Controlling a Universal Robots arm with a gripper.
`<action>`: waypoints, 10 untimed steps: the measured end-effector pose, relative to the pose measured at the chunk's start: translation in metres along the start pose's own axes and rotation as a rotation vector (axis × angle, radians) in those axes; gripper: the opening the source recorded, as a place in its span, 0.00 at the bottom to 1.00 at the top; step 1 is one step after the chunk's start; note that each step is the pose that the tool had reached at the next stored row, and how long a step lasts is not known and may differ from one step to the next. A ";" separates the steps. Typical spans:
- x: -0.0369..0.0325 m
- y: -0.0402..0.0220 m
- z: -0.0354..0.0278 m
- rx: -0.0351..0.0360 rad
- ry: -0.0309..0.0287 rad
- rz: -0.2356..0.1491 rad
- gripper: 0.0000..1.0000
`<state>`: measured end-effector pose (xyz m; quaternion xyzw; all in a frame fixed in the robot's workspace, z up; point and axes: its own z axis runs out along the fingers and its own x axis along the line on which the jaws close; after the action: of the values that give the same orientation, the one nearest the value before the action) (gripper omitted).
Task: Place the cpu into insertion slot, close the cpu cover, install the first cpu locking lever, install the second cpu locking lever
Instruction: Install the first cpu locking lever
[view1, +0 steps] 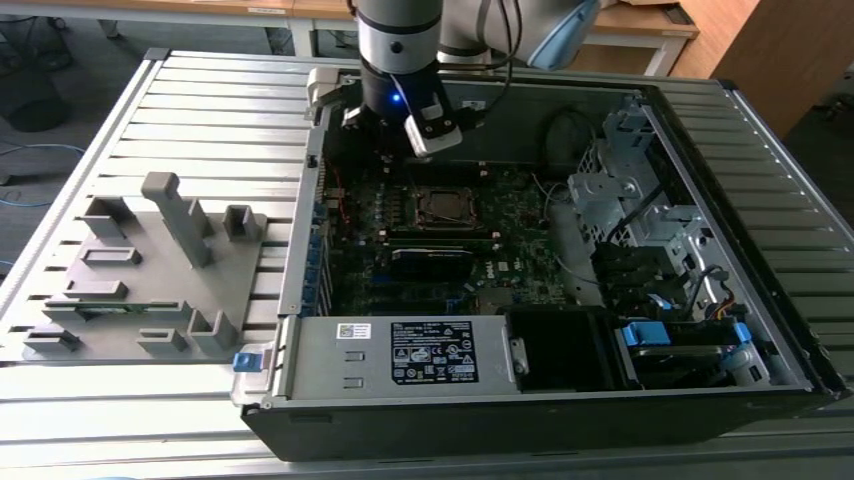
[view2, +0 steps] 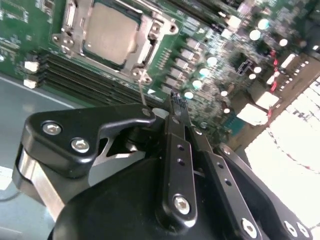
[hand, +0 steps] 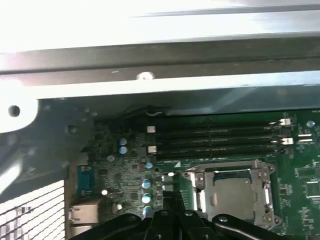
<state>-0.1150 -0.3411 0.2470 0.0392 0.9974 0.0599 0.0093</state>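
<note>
- Finding the cpu (view2: 110, 32) lying flat in the insertion slot (view1: 416, 208) on the green motherboard (hand: 300, 175), its dull silver top facing up.
- Seeing the cpu cover (view2: 145, 50) lying down over the cpu's edges and framing the bare metal centre.
- Noting one thin locking lever (view2: 143, 92) standing up from a corner of the slot and ending just beside the gripper's black linkage; not telling whether it is touching.
- Watching the gripper (view2: 176, 99) hanging low over the board near the slot, its fingertips pressing against each other.
- Tracing the long memory slots (hand: 215, 140) running alongside the insertion slot, between it and the grey case wall (hand: 150, 65).
- Taking in the open computer case (view1: 534, 425) lying on a slatted table (view1: 214, 110), with the power supply (view1: 320, 360) sitting at its near edge and a grey fixture (view1: 147, 270) resting on the exterior view's left, well apart from the slot.
</note>
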 end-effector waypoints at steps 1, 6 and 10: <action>0.0025 -0.0005 -0.0001 -0.0001 -0.0013 0.000 0.11; 0.0074 -0.0024 -0.0003 -0.0413 -0.0008 0.000 0.11; 0.0085 -0.0037 -0.0005 -0.0867 0.0026 0.002 0.11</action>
<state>-0.1238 -0.3442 0.2469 0.0395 0.9938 0.1031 0.0096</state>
